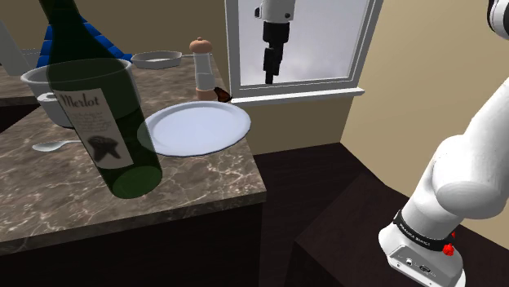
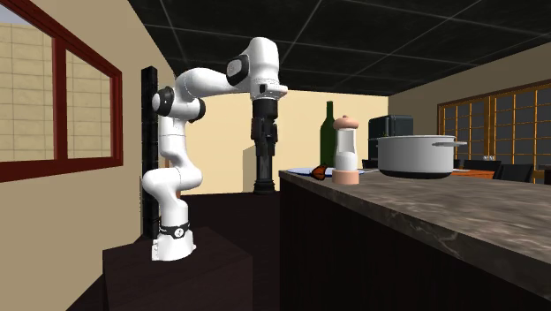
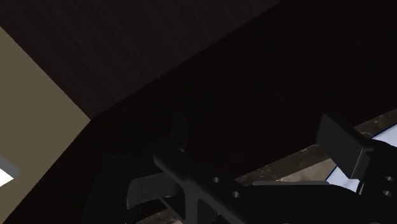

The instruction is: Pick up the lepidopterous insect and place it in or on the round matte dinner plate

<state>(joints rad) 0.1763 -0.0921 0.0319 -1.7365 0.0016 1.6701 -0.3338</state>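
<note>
The butterfly [image 1: 222, 94] is a small orange-brown thing lying on the marble worktop [image 1: 204, 175], right at its far edge under the window [image 1: 326, 41]. It's just beside the foot of the pepper mill [image 1: 203, 67] and just past the far rim of the plate [image 1: 196, 128]. From the second exterior view we catch it as an orange fleck [image 2: 305, 171] low beside the mill [image 2: 346, 152].

The plate is plain, white and round, lying flat towards the worktop's right end in the shoulder view. That makes the carry from insect to plate short, basically a hop over the rim.

The jaws hang high and point down, in front of the window and off to the shoulder view's right of the butterfly. The second exterior view puts them out past the worktop's end rather than over it. In the wrist view the fingers [image 3: 343, 145] stand apart with nothing between them, so the jaws are open and empty. A sliver of plate [image 3: 382, 143] peeks in beside them.

We'd guess the height is there to clear the mill on the way in. The pickup hasn't started yet.

The wine bottle [image 1: 98, 98], pot [image 1: 73, 86], spoon [image 1: 53, 146] and small dish [image 1: 157, 59] sit on the shoulder view's left, well out of the way. The tricky part, we think, is pinching something that flat with the mill and sill crowding it.
</note>
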